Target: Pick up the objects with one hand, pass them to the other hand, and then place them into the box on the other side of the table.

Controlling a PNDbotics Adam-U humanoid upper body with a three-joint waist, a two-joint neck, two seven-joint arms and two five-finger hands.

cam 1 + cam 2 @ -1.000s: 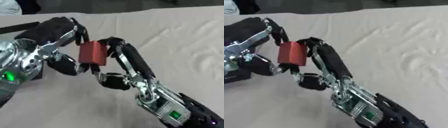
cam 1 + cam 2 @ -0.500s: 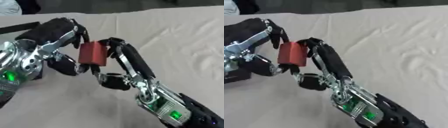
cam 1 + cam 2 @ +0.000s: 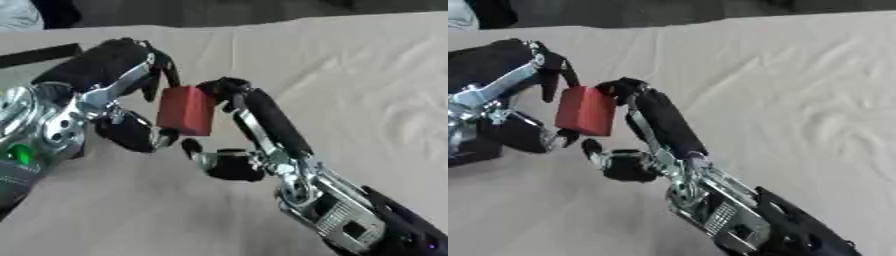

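**Two hands, one red block, mid-handover**

Both arms meet low over the cloth-covered table (image 3: 367, 65), which fills everything beyond and to the right of them. The left hand (image 3: 105, 100) comes in from the left, its fingers curled over the top of the red block (image 3: 185, 111) and its thumb tucked under the block's lower edge. The right hand (image 3: 254, 130) reaches up from the lower right, with one long finger (image 3: 271, 120) lying against the block's right side and its thumb (image 3: 229, 165) hanging below, apart from the block. So the block sits between the two hands, off the table, pinched by the left and merely touched by the right.

I'd say this is the passing step. The right hand gives and the left takes. Next, the left hand must hold the block alone as the right lets go. A black box shows partly behind the left arm in both views.
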